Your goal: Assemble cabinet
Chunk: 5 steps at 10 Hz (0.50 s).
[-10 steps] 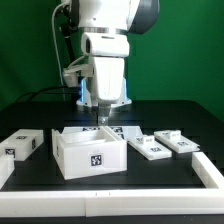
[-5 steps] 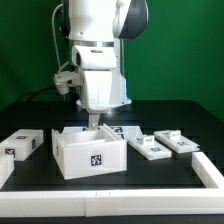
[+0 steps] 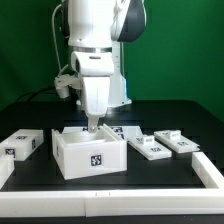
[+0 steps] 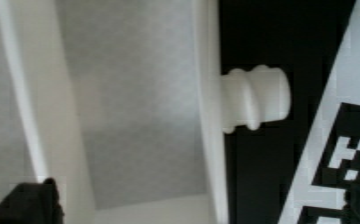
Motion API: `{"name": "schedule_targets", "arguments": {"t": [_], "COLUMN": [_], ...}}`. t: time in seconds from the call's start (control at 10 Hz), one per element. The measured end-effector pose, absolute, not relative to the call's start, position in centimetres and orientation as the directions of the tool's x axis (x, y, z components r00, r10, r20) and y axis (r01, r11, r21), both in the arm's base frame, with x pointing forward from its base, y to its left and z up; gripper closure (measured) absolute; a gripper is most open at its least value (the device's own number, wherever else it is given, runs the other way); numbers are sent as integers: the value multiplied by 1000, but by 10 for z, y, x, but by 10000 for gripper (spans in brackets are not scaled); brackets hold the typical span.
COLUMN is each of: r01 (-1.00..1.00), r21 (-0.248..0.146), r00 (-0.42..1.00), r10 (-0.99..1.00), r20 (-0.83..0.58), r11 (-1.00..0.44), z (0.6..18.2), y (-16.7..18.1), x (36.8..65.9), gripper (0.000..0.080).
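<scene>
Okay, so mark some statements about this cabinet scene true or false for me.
1. The cabinet box shows a square tag on its front face. True.
2. Two loose white parts lie to the exterior view's right of the box. True.
3. The gripper hangs at the front table edge, far from the box. False: it is down at the box's rear wall.
4. Nothing lies to the exterior view's left of the box. False: a tagged white block lies there.
5. In the wrist view, a round knob sticks out from a white wall. True.
</scene>
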<state>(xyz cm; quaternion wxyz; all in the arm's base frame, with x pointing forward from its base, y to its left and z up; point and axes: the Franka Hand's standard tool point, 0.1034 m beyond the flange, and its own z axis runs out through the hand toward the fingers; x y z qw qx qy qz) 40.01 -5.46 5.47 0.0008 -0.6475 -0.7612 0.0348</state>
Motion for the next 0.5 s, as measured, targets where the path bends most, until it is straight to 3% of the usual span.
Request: {"name": "schedule_targets", "arguments": {"t": [0.5], "r01": [983], "r21": [-107], "r00": [-151], "r10": [988], "r20": [-23], "r11": [148], "z": [34], "y": [-56], "x": [377], "gripper": [2]}}
